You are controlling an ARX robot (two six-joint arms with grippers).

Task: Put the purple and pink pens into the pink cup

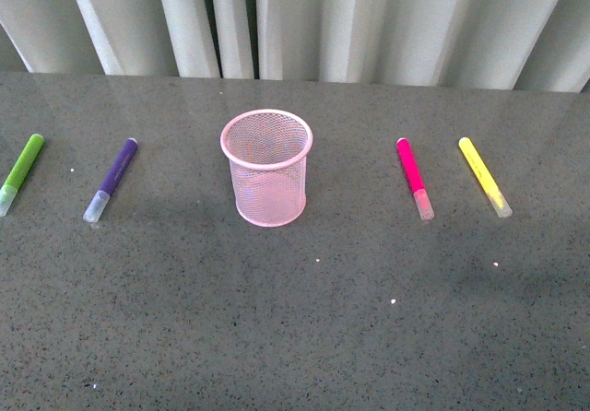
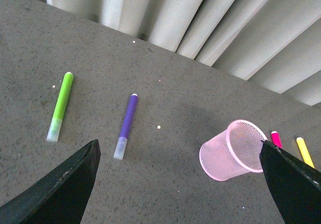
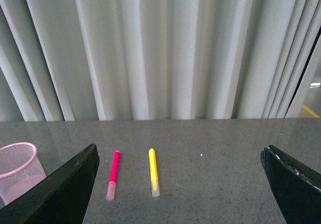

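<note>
The pink mesh cup point(image 1: 266, 167) stands upright at the table's middle. The purple pen point(image 1: 112, 177) lies flat to its left, the pink pen point(image 1: 413, 176) flat to its right. Neither arm shows in the front view. In the left wrist view my left gripper point(image 2: 180, 184) is open and empty above the table, with the purple pen point(image 2: 127, 125) and the cup point(image 2: 231, 151) ahead of it. In the right wrist view my right gripper point(image 3: 180, 184) is open and empty, with the pink pen point(image 3: 113, 174) ahead and the cup point(image 3: 19, 171) off to one side.
A lime green marker point(image 1: 20, 172) lies at the far left and a yellow marker point(image 1: 484, 176) at the far right. The grey speckled table point(image 1: 304, 319) ends at a pale pleated curtain point(image 1: 304, 19) behind.
</note>
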